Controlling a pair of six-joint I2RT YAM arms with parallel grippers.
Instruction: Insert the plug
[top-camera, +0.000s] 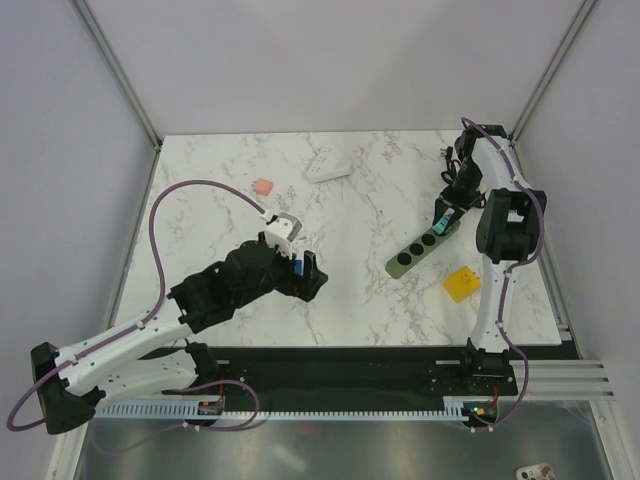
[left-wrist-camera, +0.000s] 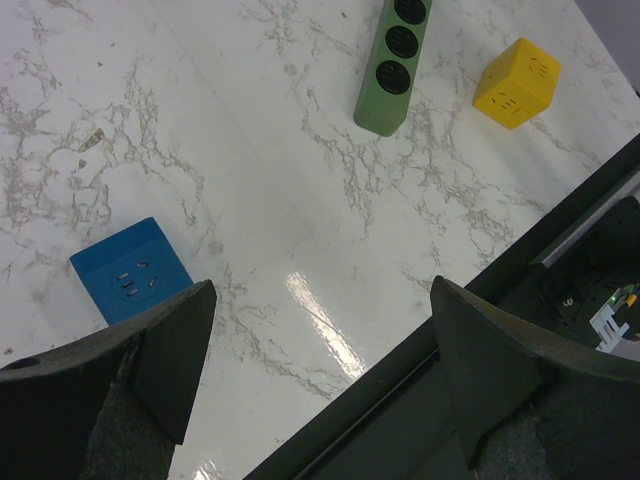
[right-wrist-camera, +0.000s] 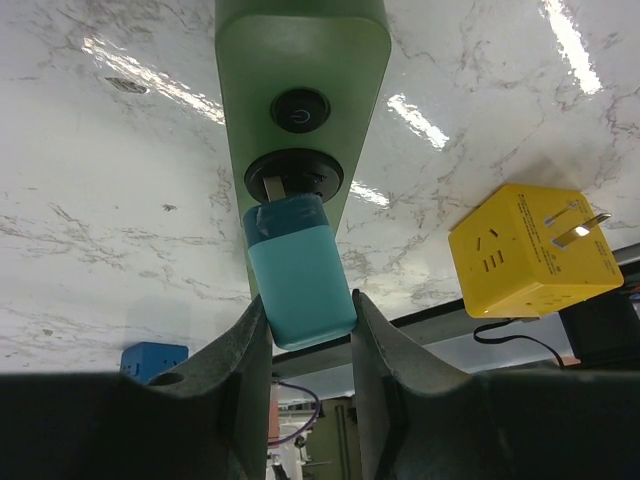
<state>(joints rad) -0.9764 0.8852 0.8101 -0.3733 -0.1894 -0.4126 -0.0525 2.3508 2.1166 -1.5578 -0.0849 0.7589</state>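
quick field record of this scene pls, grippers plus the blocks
right gripper: shut on teal plug
teal plug: prongs at the green power strip socket next to its switch, prong metal showing
left gripper: open, holding nothing
blue cube plug: on the table, close to one left finger, not gripped
yellow block: on the table beside the strip

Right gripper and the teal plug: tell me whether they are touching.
Touching. The right wrist view shows both fingers of the right gripper pressed against the sides of the teal plug, with no gap.
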